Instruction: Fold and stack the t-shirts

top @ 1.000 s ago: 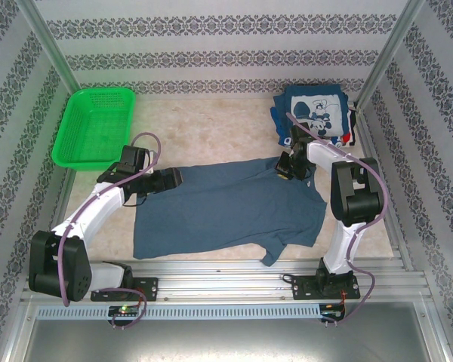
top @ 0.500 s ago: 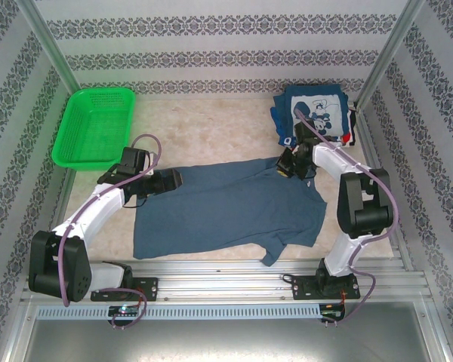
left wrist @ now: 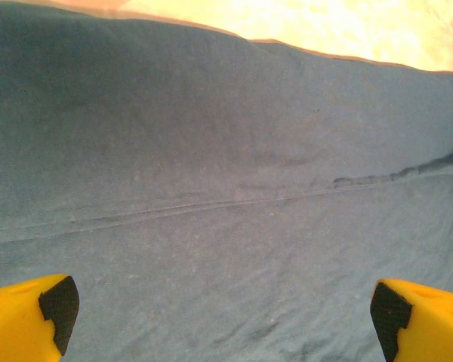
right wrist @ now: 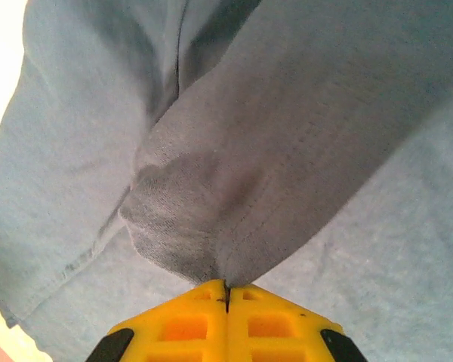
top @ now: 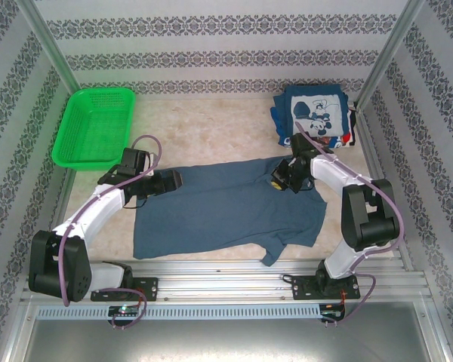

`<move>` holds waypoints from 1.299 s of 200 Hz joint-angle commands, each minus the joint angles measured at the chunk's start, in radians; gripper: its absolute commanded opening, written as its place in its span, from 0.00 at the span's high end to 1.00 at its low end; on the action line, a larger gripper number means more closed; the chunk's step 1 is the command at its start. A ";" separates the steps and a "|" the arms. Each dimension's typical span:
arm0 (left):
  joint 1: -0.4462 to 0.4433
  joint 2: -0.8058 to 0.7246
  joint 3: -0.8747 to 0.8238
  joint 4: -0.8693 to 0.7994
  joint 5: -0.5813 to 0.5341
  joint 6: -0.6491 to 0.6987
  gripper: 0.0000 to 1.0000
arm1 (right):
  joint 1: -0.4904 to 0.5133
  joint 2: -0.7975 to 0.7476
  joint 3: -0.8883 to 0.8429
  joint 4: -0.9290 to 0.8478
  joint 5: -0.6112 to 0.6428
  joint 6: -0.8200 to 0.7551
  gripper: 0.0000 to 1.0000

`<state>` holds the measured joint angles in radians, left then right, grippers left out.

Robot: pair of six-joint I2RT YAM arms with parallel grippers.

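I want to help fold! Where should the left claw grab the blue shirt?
Probably the blue shirt by its far left edge, pinched from above: it lies flat, the open left gripper hovers there, and the right gripper holds the other end.

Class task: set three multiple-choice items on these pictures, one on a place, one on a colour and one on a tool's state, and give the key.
1. Where is the basket?
A. at the far left corner of the table
B. at the far right corner
C. between the arm bases

2. What colour is the spread shirt?
A. red
B. slate-blue
C. white

3. What is the right tool doing?
A. hanging wide open
B. shut on the shirt
C. holding the basket

Key:
1 A: the top view shows it by the far left wall.
2 B: the cloth is slate-blue in all three views.
3 B: its fingers meet with a fold of cloth pinched between them.
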<state>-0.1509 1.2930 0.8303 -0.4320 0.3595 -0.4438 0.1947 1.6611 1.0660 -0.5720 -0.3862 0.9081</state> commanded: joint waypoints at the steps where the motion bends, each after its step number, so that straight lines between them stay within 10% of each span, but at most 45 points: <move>1: -0.010 -0.005 -0.014 0.031 0.011 0.028 0.00 | 0.021 -0.043 -0.034 0.015 -0.021 0.065 1.00; 260: -0.010 0.000 -0.015 0.027 0.014 0.034 0.00 | 0.161 -0.015 -0.129 0.025 -0.059 0.127 0.98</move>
<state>-0.1509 1.2934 0.8154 -0.4244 0.3653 -0.4294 0.3370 1.6482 0.9543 -0.5117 -0.4217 1.0264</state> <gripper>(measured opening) 0.999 0.066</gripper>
